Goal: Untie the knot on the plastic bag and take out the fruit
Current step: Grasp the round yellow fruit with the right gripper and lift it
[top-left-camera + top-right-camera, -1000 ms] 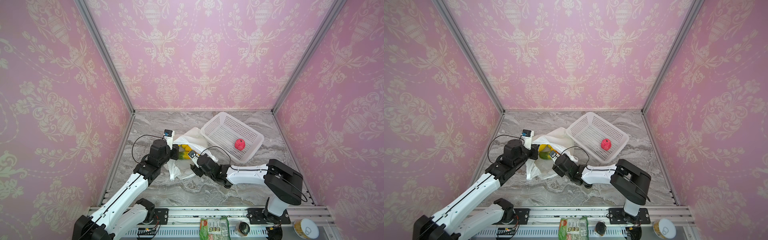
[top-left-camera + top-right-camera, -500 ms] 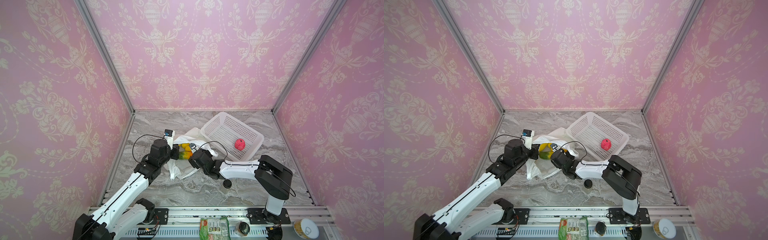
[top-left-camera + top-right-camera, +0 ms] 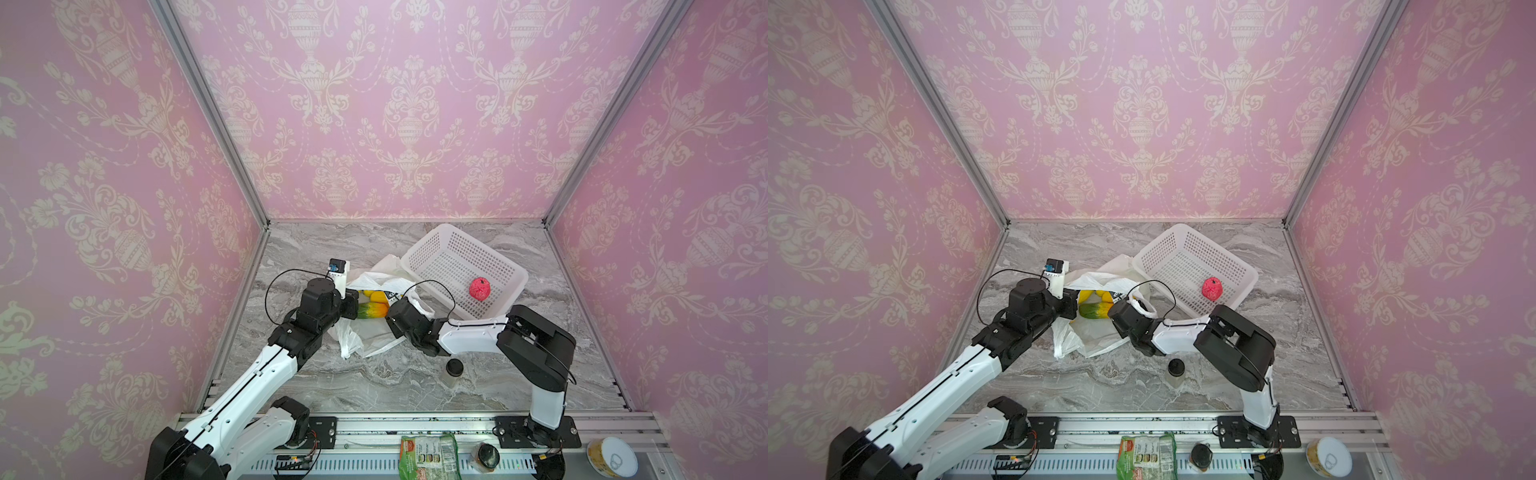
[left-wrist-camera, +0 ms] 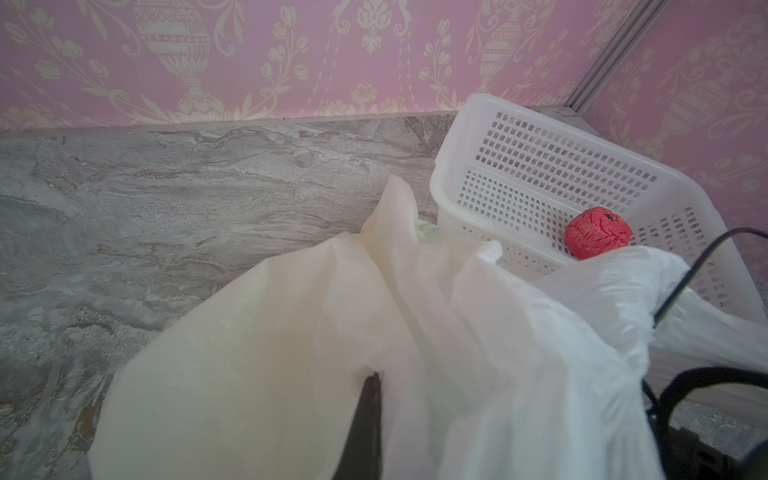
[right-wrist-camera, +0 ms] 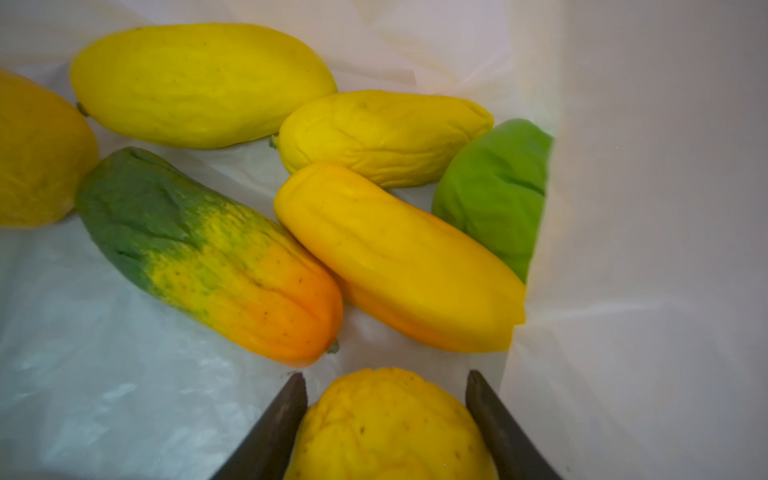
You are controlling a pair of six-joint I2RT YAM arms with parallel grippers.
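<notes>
Robot test booth: wallpapered panels (image 3: 395, 104), aluminium mounting rail (image 3: 415, 422).

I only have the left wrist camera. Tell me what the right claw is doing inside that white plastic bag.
Observer: The right claw straddles a bumpy round yellow fruit inside the thin white plastic bag; whether it pinches yet, I cannot tell.
Operator: Count the rest in there.
Observer: Six more, including a long green-to-orange fruit.
Operator: Report anything loose near that arm.
Observer: A small clear jar with a black lid stands on the grey marble tabletop beside that arm.
</notes>
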